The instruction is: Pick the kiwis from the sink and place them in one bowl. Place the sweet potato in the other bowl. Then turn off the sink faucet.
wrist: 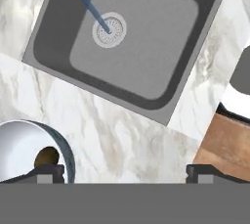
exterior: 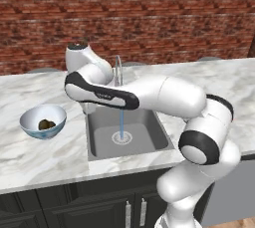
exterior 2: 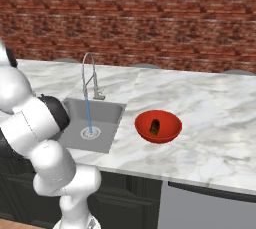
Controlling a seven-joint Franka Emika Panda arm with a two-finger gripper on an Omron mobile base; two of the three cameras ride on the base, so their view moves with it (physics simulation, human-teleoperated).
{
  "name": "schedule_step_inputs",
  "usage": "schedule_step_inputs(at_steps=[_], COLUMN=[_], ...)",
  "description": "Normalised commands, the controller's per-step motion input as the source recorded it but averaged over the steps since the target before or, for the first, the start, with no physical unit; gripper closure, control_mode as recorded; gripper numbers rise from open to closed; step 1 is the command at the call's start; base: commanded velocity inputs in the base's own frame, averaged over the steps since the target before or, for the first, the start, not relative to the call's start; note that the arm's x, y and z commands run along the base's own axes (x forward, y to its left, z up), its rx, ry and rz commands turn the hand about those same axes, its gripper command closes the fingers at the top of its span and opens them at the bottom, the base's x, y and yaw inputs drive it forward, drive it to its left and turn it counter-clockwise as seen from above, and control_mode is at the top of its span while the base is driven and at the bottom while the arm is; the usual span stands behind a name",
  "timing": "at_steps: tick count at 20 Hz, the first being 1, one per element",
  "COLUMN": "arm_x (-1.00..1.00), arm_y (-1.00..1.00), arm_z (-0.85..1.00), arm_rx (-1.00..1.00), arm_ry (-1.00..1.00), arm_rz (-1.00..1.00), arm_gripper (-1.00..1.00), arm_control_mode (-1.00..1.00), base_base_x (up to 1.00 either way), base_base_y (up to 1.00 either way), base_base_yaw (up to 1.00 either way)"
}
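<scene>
Counter (exterior: 45, 157): kiwis (exterior: 46, 124) bowled, seemingly two.

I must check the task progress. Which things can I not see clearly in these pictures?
- Kiwis: left base view shows one dark clump in the white bowl; too small to count. In the hand view the gripper's finger partly hides it.
- Faucet: the arm hides its base in the left base view.
- Sweet potato in the red bowl: too small for detail.

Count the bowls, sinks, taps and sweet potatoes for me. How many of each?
Bowls: 2, the white bowl and the red bowl
Sinks: 1, the sink
Taps: 1, the faucet, running
Sweet potatoes: 1, the sweet potato, in the red bowl
Total: 5
</scene>
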Motion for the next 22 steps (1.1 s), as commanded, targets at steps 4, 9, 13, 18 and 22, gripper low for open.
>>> schedule_step_inputs(at_steps=[4,9,13,18,22], arm_x=[-0.44,-0.26,-0.4,-0.52,-0.36], arm_y=[-0.71,-0.55,-0.56,-0.52,-0.49], arm_z=[0.3,0.66,0.58,0.16,0.02], arm_rx=[0.0,0.11,0.16,0.18,0.16], arm_ry=[0.0,0.0,-0.04,-0.14,-0.18], arm_rz=[0.0,0.0,-0.01,-0.09,-0.08], arm_gripper=[-1.0,-1.0,-1.0,-1.0,-1.0], arm_control_mode=[-1.0,-1.0,-1.0,-1.0,-1.0], base_base_x=[0.0,0.0,0.0,0.0,0.0], base_base_y=[0.0,0.0,0.0,0.0,0.0], base_base_yaw=[0.0,0.0,0.0,0.0,0.0])
